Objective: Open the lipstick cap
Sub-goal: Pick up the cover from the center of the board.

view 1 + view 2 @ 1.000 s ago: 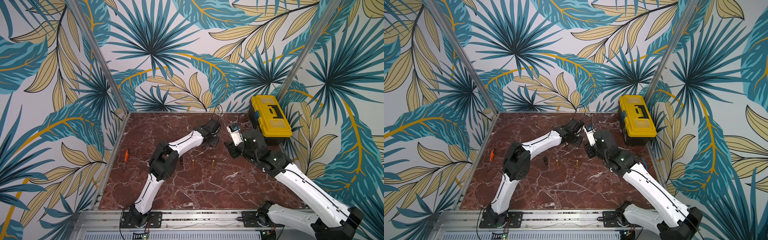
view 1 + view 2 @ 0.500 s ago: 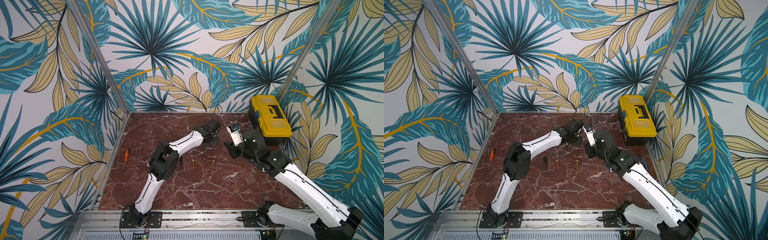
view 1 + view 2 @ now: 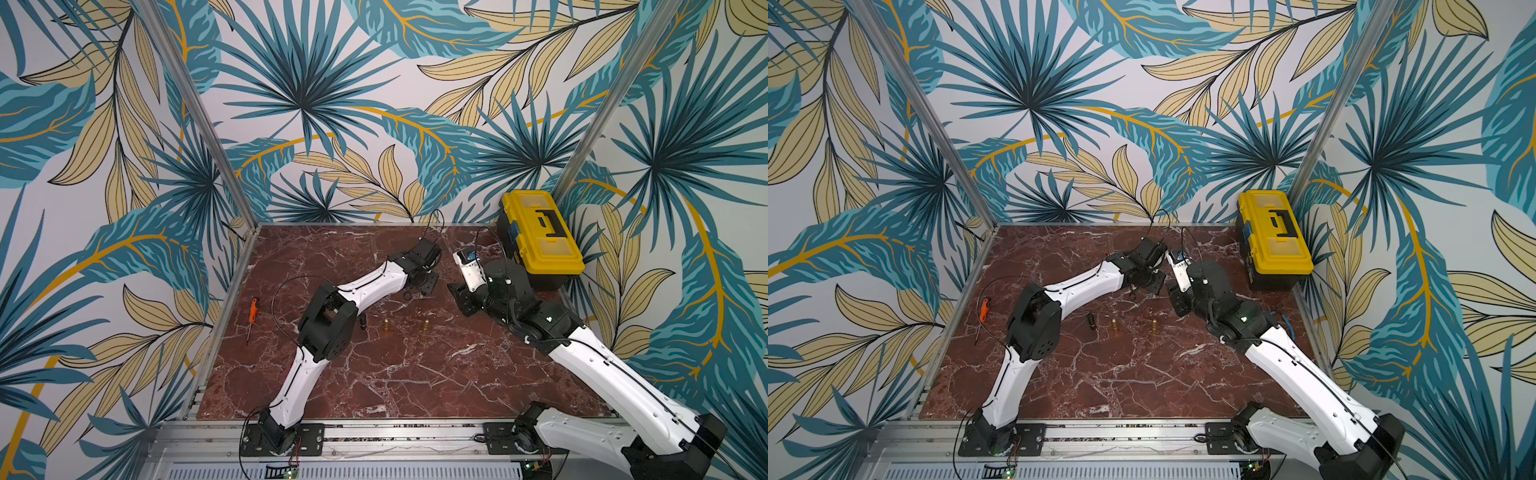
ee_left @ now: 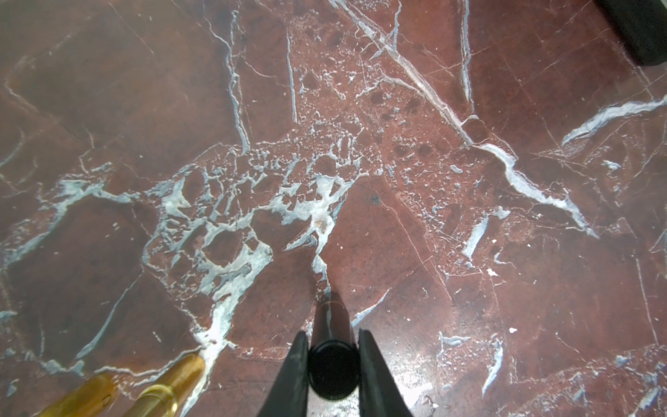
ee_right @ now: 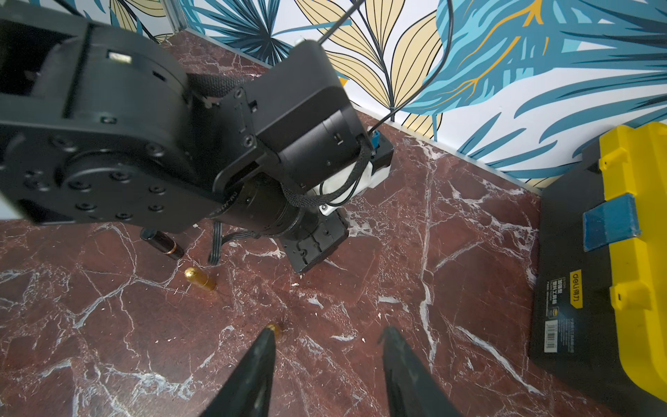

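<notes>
In the left wrist view a dark glossy lipstick (image 4: 332,368) stands upright on the marble, and my left gripper (image 4: 332,335) is shut on it, one finger against each side. In both top views that gripper (image 3: 424,286) (image 3: 1152,283) points down at the back middle, hiding the tube. My right gripper (image 5: 328,334) is open with nothing between its fingers. It hovers just right of the left one (image 3: 460,300). Another black lipstick with a gold band (image 5: 162,243) (image 3: 363,322) rests beside the left arm's elbow.
Two gold bullet-shaped tubes (image 3: 387,327) (image 3: 424,326) stand mid-table; one (image 5: 274,328) is beside my right finger. A yellow-lidded toolbox (image 3: 540,237) fills the back right corner. An orange screwdriver (image 3: 252,309) lies by the left wall.
The left jaws have closed onto the dark lipstick. Neither arm has visibly shifted in the top views, and the right gripper stays as wide as before.
</notes>
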`<action>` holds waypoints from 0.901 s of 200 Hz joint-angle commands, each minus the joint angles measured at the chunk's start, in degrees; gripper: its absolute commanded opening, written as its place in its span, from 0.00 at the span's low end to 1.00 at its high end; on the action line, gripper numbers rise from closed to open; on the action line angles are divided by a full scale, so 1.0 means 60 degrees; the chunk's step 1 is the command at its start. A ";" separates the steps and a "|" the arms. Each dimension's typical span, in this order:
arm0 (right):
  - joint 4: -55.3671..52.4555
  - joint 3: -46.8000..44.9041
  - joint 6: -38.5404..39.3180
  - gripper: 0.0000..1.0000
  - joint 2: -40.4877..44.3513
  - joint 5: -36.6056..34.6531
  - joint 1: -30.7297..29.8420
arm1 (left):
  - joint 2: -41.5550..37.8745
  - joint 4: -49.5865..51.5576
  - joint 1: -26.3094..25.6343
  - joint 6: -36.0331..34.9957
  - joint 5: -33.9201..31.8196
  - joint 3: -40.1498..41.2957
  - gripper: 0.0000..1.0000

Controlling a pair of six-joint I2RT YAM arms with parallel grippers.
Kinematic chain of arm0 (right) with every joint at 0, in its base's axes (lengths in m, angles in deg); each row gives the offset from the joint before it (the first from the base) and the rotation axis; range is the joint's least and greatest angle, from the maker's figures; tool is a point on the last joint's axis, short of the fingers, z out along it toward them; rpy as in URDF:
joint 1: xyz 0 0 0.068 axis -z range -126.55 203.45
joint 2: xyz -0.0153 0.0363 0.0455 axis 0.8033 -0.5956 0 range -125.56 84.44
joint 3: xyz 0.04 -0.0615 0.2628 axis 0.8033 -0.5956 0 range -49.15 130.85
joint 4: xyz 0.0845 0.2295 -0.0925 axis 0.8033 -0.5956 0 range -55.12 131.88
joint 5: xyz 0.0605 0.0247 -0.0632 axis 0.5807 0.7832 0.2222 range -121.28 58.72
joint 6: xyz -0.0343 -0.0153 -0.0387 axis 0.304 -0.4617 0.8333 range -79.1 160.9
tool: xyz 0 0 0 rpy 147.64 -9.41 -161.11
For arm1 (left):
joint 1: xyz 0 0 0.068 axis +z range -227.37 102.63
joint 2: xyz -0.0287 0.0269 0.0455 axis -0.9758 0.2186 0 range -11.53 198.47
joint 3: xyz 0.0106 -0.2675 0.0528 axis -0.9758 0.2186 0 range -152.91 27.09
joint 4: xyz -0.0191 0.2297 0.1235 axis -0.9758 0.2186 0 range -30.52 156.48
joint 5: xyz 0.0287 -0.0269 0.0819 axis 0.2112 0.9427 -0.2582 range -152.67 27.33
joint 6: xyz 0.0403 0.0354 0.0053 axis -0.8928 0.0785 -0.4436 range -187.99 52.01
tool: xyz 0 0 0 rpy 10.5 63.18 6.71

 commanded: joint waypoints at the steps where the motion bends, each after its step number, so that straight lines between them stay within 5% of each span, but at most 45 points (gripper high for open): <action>1: 0.0109 -0.0210 0.0089 0.50 0.0163 -0.0011 -0.0018 | -0.0587 0.0143 0.0108 0.0071 0.0216 0.0026 0.20; 46: -0.0061 -0.0225 0.0250 0.50 0.0221 -0.0052 -0.0017 | -0.2004 0.0466 0.0693 0.0722 0.1497 0.0228 0.19; 110: -0.0205 0.0040 0.0599 0.49 0.0010 0.0809 -0.0017 | -0.4210 0.1612 0.2065 0.1845 0.4830 0.0303 0.19; 180: -0.0319 0.0904 0.0762 0.50 -0.0479 0.1579 -0.0017 | -0.5055 0.1975 0.2291 0.2465 0.6131 0.0186 0.19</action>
